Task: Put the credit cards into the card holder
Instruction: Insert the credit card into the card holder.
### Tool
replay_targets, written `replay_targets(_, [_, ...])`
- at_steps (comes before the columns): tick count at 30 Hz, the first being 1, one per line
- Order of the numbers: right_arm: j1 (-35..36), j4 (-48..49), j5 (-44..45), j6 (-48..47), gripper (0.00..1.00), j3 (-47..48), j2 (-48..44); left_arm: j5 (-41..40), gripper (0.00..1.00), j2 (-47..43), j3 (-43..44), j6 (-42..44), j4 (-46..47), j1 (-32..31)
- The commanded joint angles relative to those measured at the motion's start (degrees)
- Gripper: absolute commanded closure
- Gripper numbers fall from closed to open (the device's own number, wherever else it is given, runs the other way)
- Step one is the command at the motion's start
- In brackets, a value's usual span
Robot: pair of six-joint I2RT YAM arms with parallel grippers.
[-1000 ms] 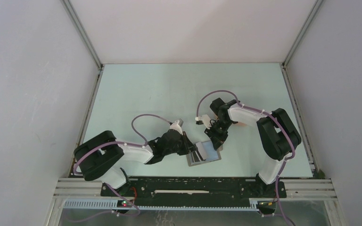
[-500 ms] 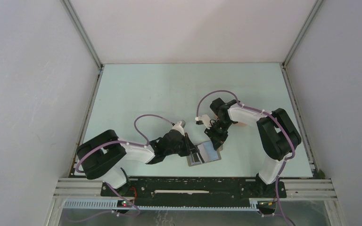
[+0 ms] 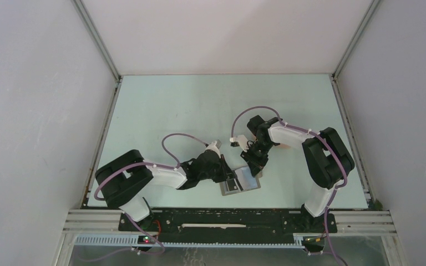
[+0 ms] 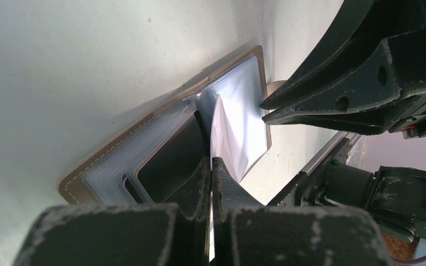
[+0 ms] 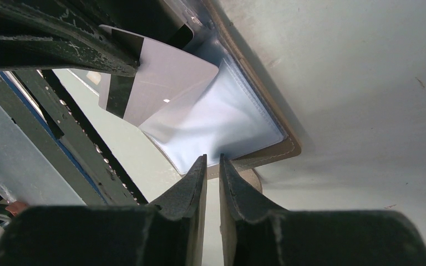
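The grey card holder (image 3: pixel 244 184) lies open on the table between the two arms. In the left wrist view its clear inner sleeves (image 4: pixel 116 166) show. My left gripper (image 4: pixel 211 162) is shut on a pale credit card (image 4: pixel 230 133), held on edge over the holder's fold. From the right wrist the same card (image 5: pixel 166 83) shows a dark stripe along one side. My right gripper (image 5: pixel 212 159) has its jaws a narrow gap apart, tips at the holder's brown rim (image 5: pixel 280 151), with nothing seen between them. Another card, a dark one, shows in the holder's left sleeve.
The pale green table (image 3: pixel 199 111) is walled by white panels at the back and on both sides. A metal rail (image 3: pixel 227 216) runs along the near edge by the arm bases. A small peach-coloured thing (image 3: pixel 282 146) peeks from under the right arm.
The left arm has moved only slightly, keeping its card over the open holder. The right arm has stayed where it was.
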Motion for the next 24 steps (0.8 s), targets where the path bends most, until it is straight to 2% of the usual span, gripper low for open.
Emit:
replay_targets(1, [0.4,-0.4,0.2,0.6,0.78,1.7,-1.8,-1.5,1.00,-0.6,0.5,0.1,-8.3,-0.4])
replay_targets(24, [0.6,-0.4,-0.4,0.6,0.78,1.8,-2.4,5.5,1.00,3.3,2.1,-2.5,-12.8,2.4])
